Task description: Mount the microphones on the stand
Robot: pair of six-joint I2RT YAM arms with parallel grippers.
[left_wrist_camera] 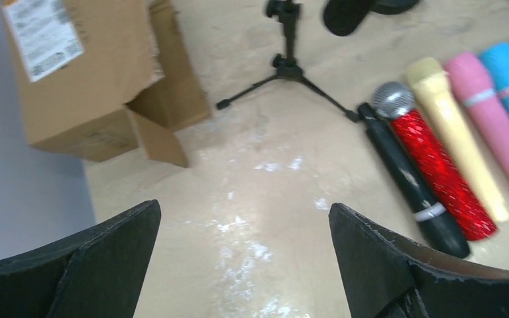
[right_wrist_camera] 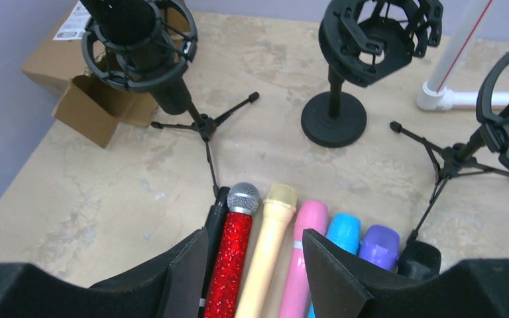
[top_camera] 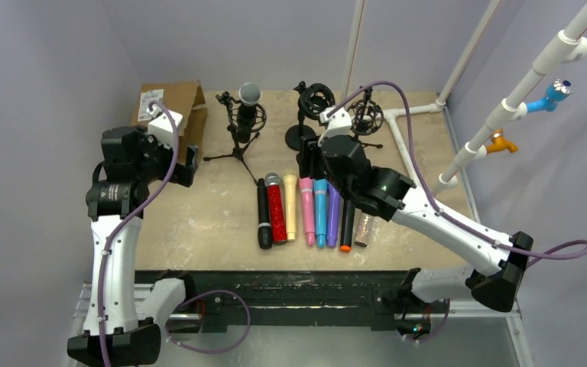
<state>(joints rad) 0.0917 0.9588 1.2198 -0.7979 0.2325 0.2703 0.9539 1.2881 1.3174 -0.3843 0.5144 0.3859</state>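
Note:
Several microphones lie side by side on the table: black (top_camera: 264,218), glittery red (top_camera: 276,210), cream (top_camera: 290,206), pink (top_camera: 307,210), blue (top_camera: 320,212), purple (top_camera: 333,214), a black one with an orange end (top_camera: 347,229) and glittery silver (top_camera: 364,229). A tripod stand (top_camera: 238,145) holds a grey-headed microphone (top_camera: 249,95). The round-base stand (top_camera: 303,136) and a second tripod stand (top_camera: 367,118) carry empty shock mounts. My right gripper (right_wrist_camera: 253,235) hovers open above the pink microphone (right_wrist_camera: 235,258) and the cream microphone (right_wrist_camera: 268,245), holding nothing. My left gripper (left_wrist_camera: 245,265) is wide open over bare table, left of the row.
A torn brown cardboard box (top_camera: 172,103) sits at the back left, close to my left gripper (top_camera: 191,164). White PVC piping (top_camera: 413,145) runs along the right side of the table. Grey walls close in the left, back and right.

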